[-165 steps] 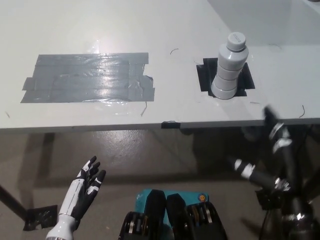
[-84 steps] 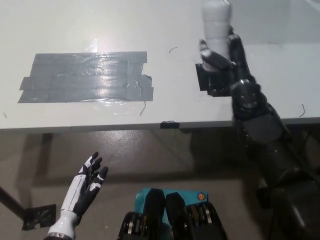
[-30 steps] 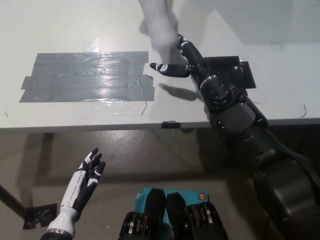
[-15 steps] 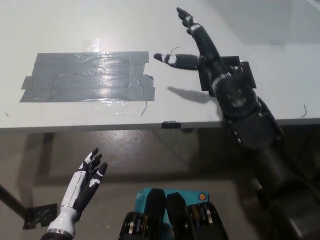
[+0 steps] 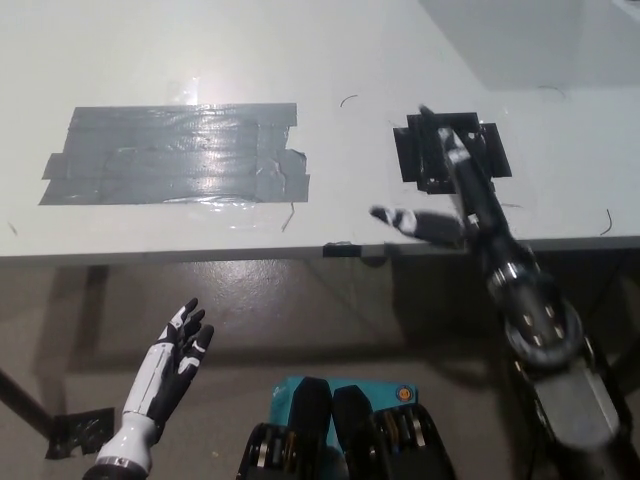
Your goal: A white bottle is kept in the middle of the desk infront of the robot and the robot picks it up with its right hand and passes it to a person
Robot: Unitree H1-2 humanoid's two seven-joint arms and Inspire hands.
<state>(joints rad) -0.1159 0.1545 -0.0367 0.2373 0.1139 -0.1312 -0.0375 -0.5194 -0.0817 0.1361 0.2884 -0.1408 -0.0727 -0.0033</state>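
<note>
Right robot hand (image 5: 447,196) empty, fingers spread, over desk (image 5: 330,60) front edge near black patch (image 5: 450,150). Left robot hand (image 5: 175,360) open, low beside desk.

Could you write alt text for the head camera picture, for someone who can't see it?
The robot's black right hand hangs open and empty over the near edge of a white desk, beside a black tape square. Grey tape patch on the desk's left; white left hand rests open below; no bottle shows.
</note>
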